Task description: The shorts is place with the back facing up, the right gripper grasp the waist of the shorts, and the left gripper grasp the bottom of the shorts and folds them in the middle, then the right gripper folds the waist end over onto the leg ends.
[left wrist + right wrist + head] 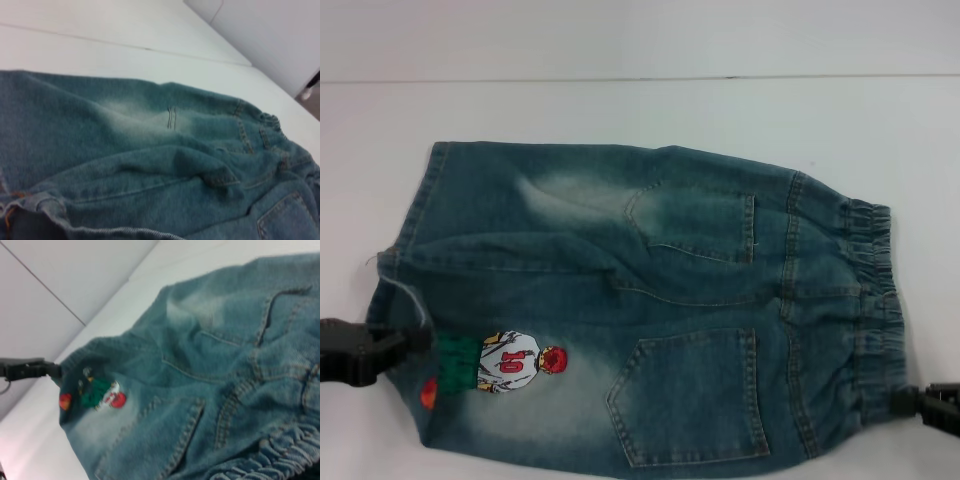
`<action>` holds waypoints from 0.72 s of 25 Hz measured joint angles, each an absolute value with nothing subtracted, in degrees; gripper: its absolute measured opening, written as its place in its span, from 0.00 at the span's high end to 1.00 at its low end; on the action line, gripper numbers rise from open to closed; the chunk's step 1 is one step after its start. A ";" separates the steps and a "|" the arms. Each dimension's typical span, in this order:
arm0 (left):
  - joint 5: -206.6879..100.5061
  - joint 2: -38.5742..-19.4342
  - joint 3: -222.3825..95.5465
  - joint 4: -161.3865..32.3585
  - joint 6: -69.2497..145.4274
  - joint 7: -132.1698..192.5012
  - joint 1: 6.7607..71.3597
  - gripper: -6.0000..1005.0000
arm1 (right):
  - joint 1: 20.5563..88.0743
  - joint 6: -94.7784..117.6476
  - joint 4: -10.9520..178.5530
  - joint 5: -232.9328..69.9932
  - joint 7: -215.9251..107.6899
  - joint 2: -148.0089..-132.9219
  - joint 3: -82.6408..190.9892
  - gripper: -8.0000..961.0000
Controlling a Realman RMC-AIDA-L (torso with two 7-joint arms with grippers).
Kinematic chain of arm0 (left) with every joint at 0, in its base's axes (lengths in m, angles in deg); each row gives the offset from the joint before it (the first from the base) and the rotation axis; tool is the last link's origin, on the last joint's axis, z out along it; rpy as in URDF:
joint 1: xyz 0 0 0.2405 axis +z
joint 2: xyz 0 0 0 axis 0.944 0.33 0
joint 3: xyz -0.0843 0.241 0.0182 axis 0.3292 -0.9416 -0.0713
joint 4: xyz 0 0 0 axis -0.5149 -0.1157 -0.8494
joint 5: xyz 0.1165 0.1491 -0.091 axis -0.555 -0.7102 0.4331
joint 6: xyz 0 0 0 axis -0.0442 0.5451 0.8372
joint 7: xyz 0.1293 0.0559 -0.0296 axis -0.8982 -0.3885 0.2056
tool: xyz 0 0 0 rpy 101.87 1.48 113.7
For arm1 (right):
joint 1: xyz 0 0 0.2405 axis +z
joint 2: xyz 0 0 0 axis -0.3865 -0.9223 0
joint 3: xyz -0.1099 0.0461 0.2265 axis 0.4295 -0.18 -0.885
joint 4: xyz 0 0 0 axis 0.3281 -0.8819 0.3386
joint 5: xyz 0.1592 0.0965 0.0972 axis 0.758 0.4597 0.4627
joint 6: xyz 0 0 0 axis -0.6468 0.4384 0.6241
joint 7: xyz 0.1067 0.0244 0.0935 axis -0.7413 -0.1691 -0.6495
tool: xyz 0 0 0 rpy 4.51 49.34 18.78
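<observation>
The shorts (pixel 650 300) lie flat on the white table with both back pockets up. Their elastic waist (pixel 875 300) points right and the leg hems (pixel 405 250) point left. The cartoon print (pixel 510 360) and orange ball (pixel 428 395) sit on the near leg. My left gripper (pixel 418 340) reaches in from the left and is shut on the near leg's hem beside the print; it also shows in the right wrist view (pixel 56 371). My right gripper (pixel 900 400) meets the near end of the waistband at the lower right and pinches it. The left wrist view shows denim (pixel 150 165) with the hem raised a little.
The white table (pixel 620 110) extends behind and to both sides of the shorts. A seam runs across it at the back (pixel 640 78), with a pale wall beyond. Nothing else lies on the surface.
</observation>
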State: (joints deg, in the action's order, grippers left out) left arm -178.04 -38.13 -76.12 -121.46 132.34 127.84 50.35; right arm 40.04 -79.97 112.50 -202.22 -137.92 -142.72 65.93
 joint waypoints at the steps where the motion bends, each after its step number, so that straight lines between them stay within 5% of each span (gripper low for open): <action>1: -177.23 -38.09 -76.07 -121.46 132.34 127.84 50.59 0.97 | 39.99 -80.58 112.37 -200.97 -137.91 -142.57 65.91 0.95; 10: -169.53 -37.98 -75.36 -121.12 129.90 126.94 51.30 0.98 | 40.54 -81.44 110.73 -189.63 -142.21 -141.90 65.40 0.95; 18: -159.99 -37.85 -75.13 -117.22 120.47 125.48 50.27 0.98 | 43.14 -74.83 108.29 -181.10 -149.30 -142.79 62.38 0.95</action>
State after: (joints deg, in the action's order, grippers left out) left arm -159.99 -37.85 -75.13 -117.22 120.47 125.48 50.27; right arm 43.14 -74.83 108.29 -181.10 -149.30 -142.79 62.38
